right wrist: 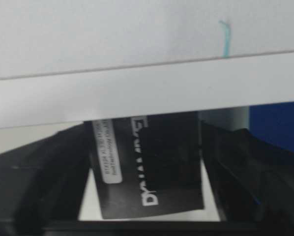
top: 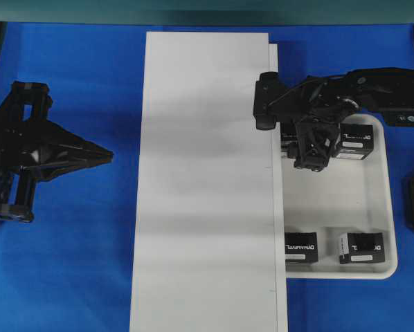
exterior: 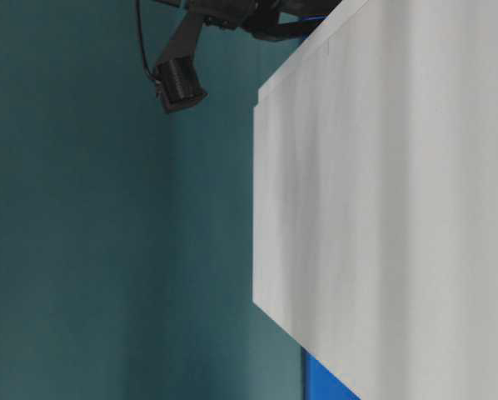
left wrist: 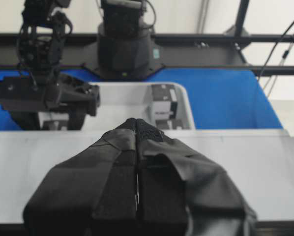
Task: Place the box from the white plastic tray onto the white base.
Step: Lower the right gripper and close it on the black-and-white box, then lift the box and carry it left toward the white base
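right end effector (top: 309, 153): part-open, straddling box (right wrist: 149, 167), grip not confirmed
left end effector (left wrist: 136, 129): closed, empty
box: in white plastic tray (top: 345, 266), 12 o'clock end

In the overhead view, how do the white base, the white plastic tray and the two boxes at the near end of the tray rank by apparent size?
1. White base, clearly the largest.
2. White plastic tray, partly covered by the base's edge.
3. The two boxes: right one and left one look alike; the left one is partly hidden, so no ranking.
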Motion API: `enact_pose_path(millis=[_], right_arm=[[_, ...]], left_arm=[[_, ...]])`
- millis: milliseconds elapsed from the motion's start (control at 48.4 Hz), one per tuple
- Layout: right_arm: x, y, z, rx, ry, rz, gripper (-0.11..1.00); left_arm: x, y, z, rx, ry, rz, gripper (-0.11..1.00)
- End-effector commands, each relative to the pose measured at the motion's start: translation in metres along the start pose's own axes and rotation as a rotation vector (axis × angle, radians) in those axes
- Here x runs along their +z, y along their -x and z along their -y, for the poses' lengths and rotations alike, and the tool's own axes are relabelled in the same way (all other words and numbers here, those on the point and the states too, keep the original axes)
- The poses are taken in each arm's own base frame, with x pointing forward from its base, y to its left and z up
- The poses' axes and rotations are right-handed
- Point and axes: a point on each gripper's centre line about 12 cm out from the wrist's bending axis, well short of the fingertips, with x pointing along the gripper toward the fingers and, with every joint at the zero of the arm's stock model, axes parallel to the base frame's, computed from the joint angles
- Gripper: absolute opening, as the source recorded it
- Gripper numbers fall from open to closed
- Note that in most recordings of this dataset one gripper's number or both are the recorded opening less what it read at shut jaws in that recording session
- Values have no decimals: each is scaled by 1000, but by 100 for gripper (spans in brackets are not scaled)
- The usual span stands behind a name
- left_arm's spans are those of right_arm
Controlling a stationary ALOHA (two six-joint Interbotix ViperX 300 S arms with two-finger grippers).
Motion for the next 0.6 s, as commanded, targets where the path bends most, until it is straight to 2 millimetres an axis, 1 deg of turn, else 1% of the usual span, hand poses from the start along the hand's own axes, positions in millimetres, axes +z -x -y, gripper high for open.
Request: enact_pose_path(millis=[0,62,103,248,372,579], right_arm=[[1,-2,-1,4,5,-4,76],[0,-2,-3,6,9,-6,63],[0,-2,-3,7,8,-8,60],[0,4,-4,8,6,-6,60],[2,13,-4,3,0,15,60],[-1,29,-8,17,-26,10,60]], left_arm=[[13,-1,0,-2,0,35,-7],[13,-1,-1,3,0,35,-7],[14,-1,-1,6,0,37,-7],[14,-1,-3,13,1,37,-7],[13,-1,-3,13,1,35,-7],[14,0,-5,20,-1,37,-7]])
